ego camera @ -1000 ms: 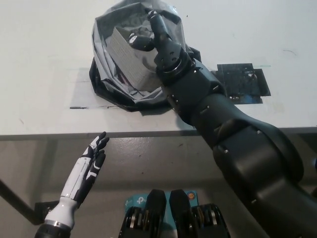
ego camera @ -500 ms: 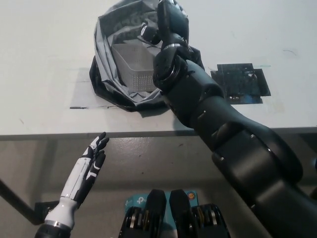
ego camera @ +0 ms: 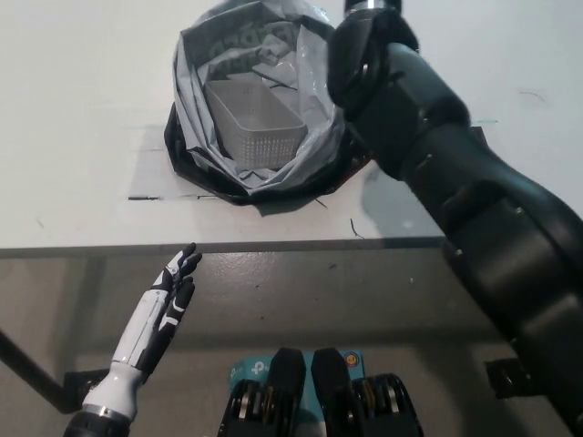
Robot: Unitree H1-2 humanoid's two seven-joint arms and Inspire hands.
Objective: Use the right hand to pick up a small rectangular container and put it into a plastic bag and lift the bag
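A small white perforated rectangular container (ego camera: 253, 116) lies inside the open grey plastic bag (ego camera: 314, 137), which sits on the white table (ego camera: 82, 137). My black right arm (ego camera: 428, 137) runs from the bottom right past the bag's right side and leaves the picture at the top edge, so its hand is hidden. Nothing touches the container. My white left hand (ego camera: 173, 289) rests open below the table's front edge, at the lower left.
The bag's black outer layer (ego camera: 182, 155) spreads on the table under the grey rim. The table's front edge (ego camera: 228, 246) crosses the picture, with brown floor below it. A dark bar (ego camera: 27, 369) crosses the floor at the lower left.
My right hand has come up out of the bag and left the picture at the top. The container stays inside the bag. The left hand has not moved.
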